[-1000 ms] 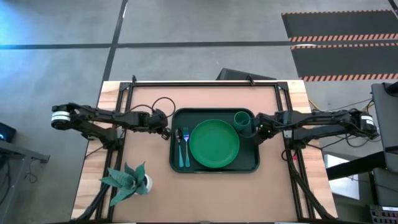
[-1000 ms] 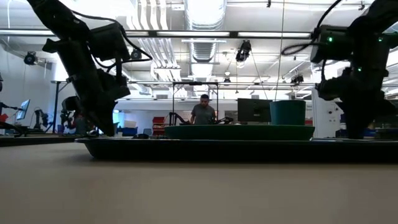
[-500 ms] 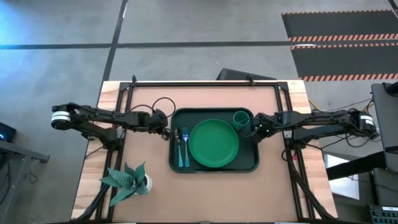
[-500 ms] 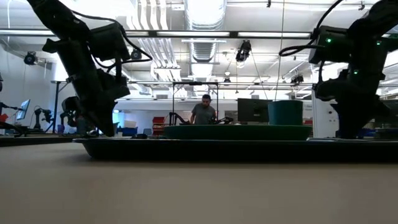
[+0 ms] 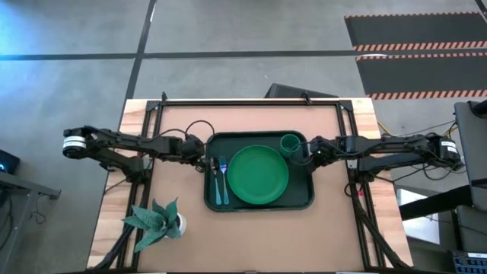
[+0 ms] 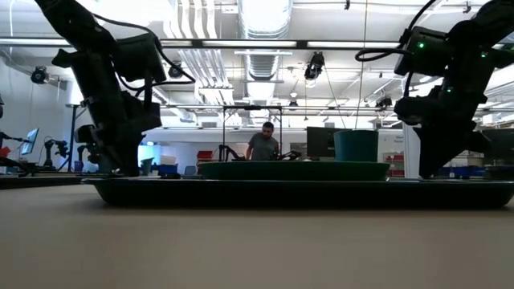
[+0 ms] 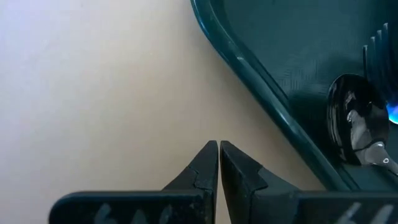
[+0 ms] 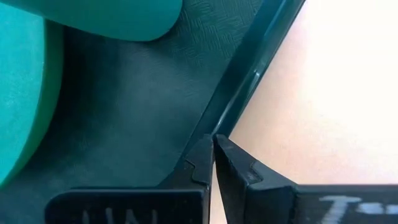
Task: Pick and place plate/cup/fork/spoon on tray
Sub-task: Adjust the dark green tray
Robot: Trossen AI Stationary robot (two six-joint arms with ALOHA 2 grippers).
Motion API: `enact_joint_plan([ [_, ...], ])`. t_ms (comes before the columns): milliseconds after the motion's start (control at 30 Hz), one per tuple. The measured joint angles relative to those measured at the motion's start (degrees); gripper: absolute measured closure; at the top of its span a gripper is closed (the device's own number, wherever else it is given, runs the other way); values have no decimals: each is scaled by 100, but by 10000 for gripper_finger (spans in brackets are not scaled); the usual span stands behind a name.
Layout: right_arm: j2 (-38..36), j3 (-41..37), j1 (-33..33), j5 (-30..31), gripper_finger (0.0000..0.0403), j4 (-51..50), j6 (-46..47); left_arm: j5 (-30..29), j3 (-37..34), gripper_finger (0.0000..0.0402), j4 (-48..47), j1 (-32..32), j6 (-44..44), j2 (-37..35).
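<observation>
The dark green tray [image 5: 259, 205] lies on the table. On it rest the green plate [image 5: 259, 175], the green cup [image 5: 291, 144] at its far right, and the spoon [image 5: 214, 176] and fork [image 5: 222, 180] at its left. My right gripper [image 5: 310, 154] is shut at the tray's right rim beside the cup. My left gripper [image 5: 201, 157] is shut, just off the tray's left rim [image 7: 261, 93], over bare table and apart from the rim. The spoon's bowl [image 7: 351, 124] shows in the left wrist view. My right gripper's shut fingertips [image 8: 205, 149] meet the tray's right rim [image 8: 239, 93], near its far right corner. They come from the table's right side, slanting down. The tray lies flat on the table.
A white pot with a green leafy plant [image 5: 156, 221] stands at the near left of the table. Black frame bars [image 5: 251, 100] run along the far edge and both sides. A person [image 6: 262, 144] stands in the room beyond.
My right gripper has gone toward the table's left edge, staying shut. The tray has slid a little to the left along the table, with plate, cup, fork and spoon still on it. My left gripper has stayed in place.
</observation>
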Motion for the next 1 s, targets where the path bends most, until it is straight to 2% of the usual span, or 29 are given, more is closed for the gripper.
enact_joint_plan([
  [400,2,-11,152,6,394,122,141,0,0,402,5,0,0,0],
  [667,-3,61,153,15,394,-626,13,23,0,402,7,0,-2,-2],
  [833,58,-30,211,60,394,-587,187,28,0,402,9,0,-2,-2],
  [1000,326,-114,347,63,394,-137,239,31,0,402,7,0,-4,-2],
])
